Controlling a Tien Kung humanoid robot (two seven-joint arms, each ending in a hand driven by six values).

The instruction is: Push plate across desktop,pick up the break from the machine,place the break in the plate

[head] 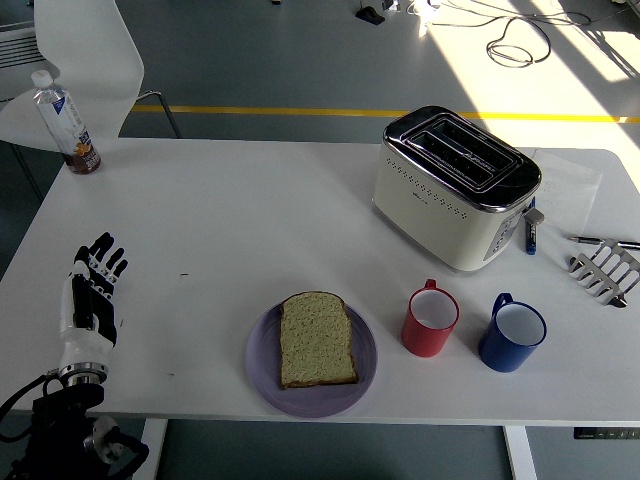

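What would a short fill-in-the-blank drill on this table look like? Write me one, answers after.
1. The bread slice lies on the ____ plate.
2. The red mug stands directly left of the ____ mug.
3. The toaster slots hold ____ bread.
4. The left robot hand is held above the table with fingers ____.

Answers: purple; blue; no; open

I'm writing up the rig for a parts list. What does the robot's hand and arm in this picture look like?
Only the left hand shows. It has five slim black fingers with pale joint segments, a white back plate and a shiny silver wrist ring. Below it comes a black arm with a thin black cable looping at its side. No markings are legible.
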